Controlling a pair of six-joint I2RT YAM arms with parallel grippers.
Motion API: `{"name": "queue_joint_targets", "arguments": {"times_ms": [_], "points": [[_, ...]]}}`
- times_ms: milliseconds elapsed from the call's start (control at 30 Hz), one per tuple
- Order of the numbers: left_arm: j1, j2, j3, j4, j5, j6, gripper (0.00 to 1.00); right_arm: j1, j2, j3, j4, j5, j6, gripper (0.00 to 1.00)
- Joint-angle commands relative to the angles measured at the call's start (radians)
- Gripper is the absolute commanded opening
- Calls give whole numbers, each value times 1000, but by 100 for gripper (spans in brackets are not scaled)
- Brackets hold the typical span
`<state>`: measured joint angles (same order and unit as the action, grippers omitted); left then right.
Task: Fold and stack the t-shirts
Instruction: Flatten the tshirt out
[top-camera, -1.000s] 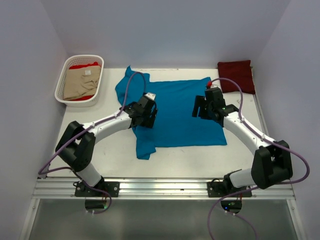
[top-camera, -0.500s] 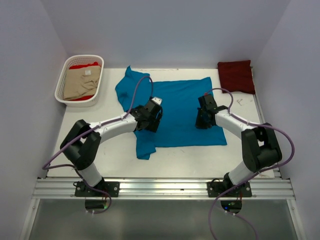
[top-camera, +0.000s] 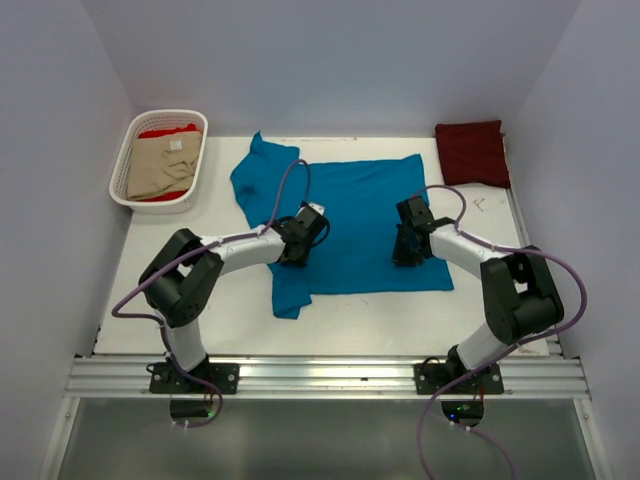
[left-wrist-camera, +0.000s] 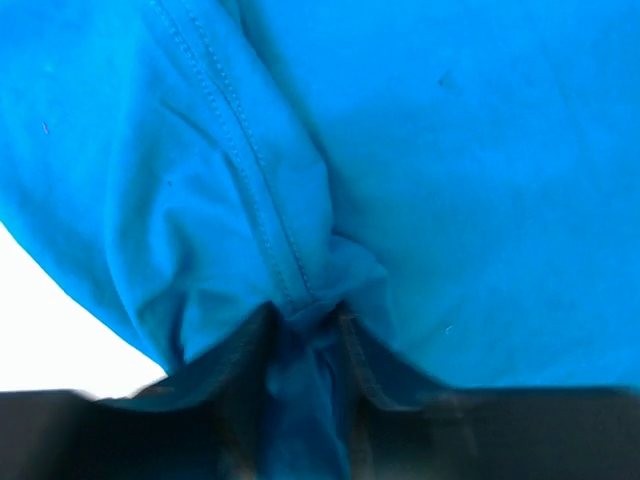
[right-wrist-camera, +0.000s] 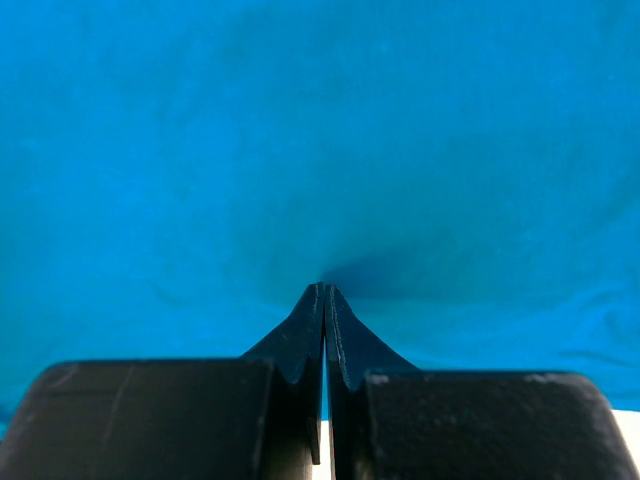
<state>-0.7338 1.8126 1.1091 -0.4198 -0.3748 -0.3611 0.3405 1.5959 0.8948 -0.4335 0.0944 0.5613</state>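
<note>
Top external view | teal-blue t-shirt (top-camera: 350, 215) spread at centre of table (top-camera: 220, 310), unfolded | left gripper (top-camera: 298, 250) pinches bunched seam; right gripper (top-camera: 405, 250) closed, tips on cloth | maroon t-shirt (top-camera: 472, 152) folded, far right corner | beige t-shirt (top-camera: 160, 168), red t-shirt (top-camera: 165, 130) wait in basket (top-camera: 122, 180)
</note>
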Motion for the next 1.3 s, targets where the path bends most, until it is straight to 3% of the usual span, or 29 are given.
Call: {"name": "queue_joint_targets", "arguments": {"times_ms": [0, 67, 233, 533, 567, 633, 833, 867, 900, 933, 1033, 1067, 1100, 1167, 1267], "points": [[-1, -25, 9, 4, -32, -32, 29, 0, -13, -13, 12, 28, 8, 0], [-1, -50, 2, -8, -52, -47, 22, 0, -7, -16, 15, 30, 5, 0], [-3, -176, -55, -63, -98, -107, 27, 0, 7, -23, 25, 33, 5, 0], [-1, -364, -198, -168, -188, -220, 27, 0, 10, -17, 18, 34, 0, 0], [-1, -368, -216, -174, -193, -231, 24, 0, 10, -16, 16, 39, 0, 0], [-3, -377, -233, -157, -178, -228, 0, 0, 9, -14, 16, 38, 2, 0], [-3, -477, -273, 82, -18, -95, 0, 2, 24, -20, 22, 34, 0, 0], [-3, -455, -261, 99, -1, -79, 3, 2, 25, -20, 24, 30, 2, 0], [-3, -443, -250, 111, 8, -61, 13, 0, 30, -23, 29, 27, 0, 0], [-4, -432, -235, 127, 19, -29, 32, 0, 30, -26, 30, 27, 2, 0], [-13, -394, -224, 203, 94, 39, 45, 0, 36, -27, 30, 27, 2, 0], [-16, -383, -221, 237, 115, 50, 44, 2, 39, -27, 32, 27, 2, 0], [-16, -369, -216, 257, 138, 63, 22, 2, 41, -27, 32, 27, 2, 0], [-16, -311, -190, 271, 169, 83, 0, 0, 45, -23, 33, 21, 2, 0], [-15, -219, -143, 285, 198, 85, 0, 2, 56, -19, 36, 15, -1, 0]]}}
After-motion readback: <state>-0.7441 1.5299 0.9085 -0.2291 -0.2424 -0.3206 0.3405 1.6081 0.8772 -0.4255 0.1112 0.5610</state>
